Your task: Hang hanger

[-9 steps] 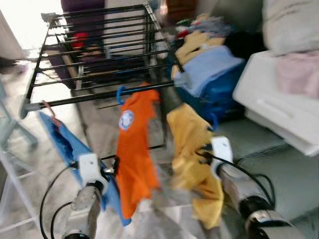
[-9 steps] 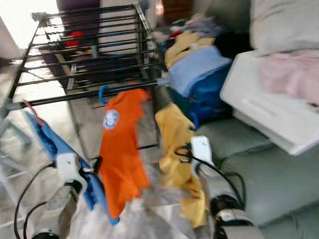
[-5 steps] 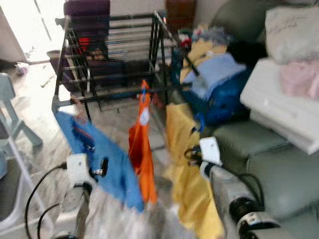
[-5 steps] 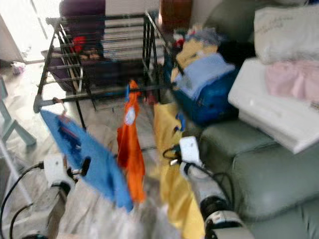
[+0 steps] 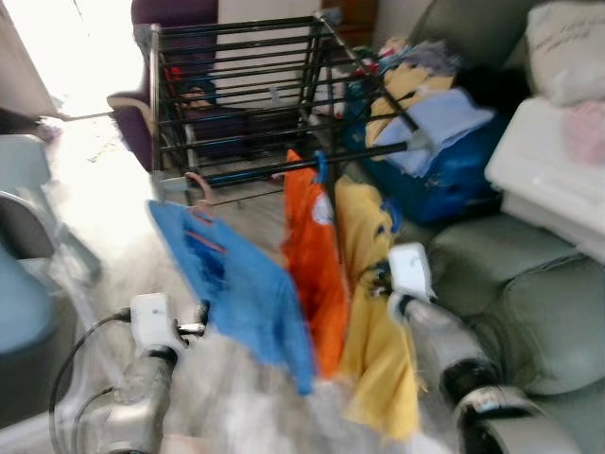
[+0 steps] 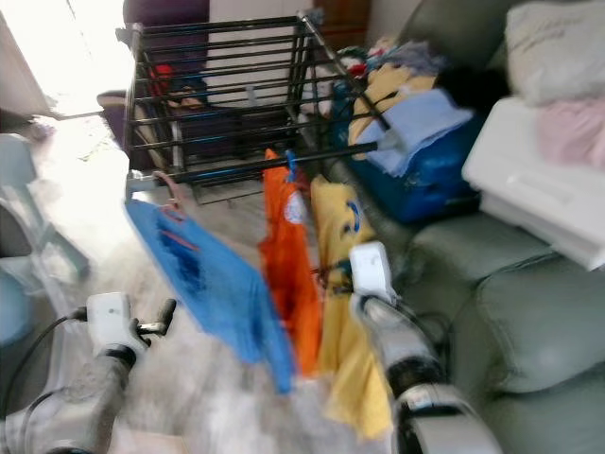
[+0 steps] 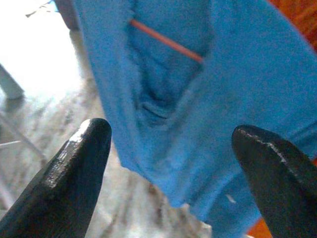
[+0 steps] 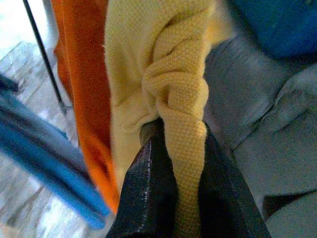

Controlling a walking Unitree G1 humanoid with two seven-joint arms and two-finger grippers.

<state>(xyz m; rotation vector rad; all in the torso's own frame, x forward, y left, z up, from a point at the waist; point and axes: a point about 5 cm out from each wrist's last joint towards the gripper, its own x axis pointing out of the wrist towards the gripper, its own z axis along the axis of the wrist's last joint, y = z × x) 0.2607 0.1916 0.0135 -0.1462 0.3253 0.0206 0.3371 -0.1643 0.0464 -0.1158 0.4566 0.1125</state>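
A black drying rack (image 5: 248, 104) stands ahead. From its front rail hang a blue shirt (image 5: 241, 284) on a pink hanger (image 5: 197, 185) and an orange shirt (image 5: 312, 255) on a blue hanger (image 5: 319, 168). A yellow garment (image 5: 373, 331) hangs just right of the orange shirt, with a blurred blue hook (image 5: 391, 216) near its top. My right gripper (image 8: 181, 139) is shut on a bunched fold of the yellow garment (image 8: 173, 84). My left gripper (image 7: 168, 130) is open, low on the left, facing the blue shirt (image 7: 198, 99) without touching it.
A grey-green sofa (image 5: 529, 312) fills the right, bearing a white box (image 5: 558, 180) and a blue bag (image 5: 444, 175) piled with clothes. A pale blue chair (image 5: 28, 265) stands at the left. A purple seat (image 5: 175, 14) is behind the rack.
The camera has swung, so the whole scene has shifted. The yellow garment in my right gripper now hangs close against the orange shirt. The blue shirt has swung out toward me.
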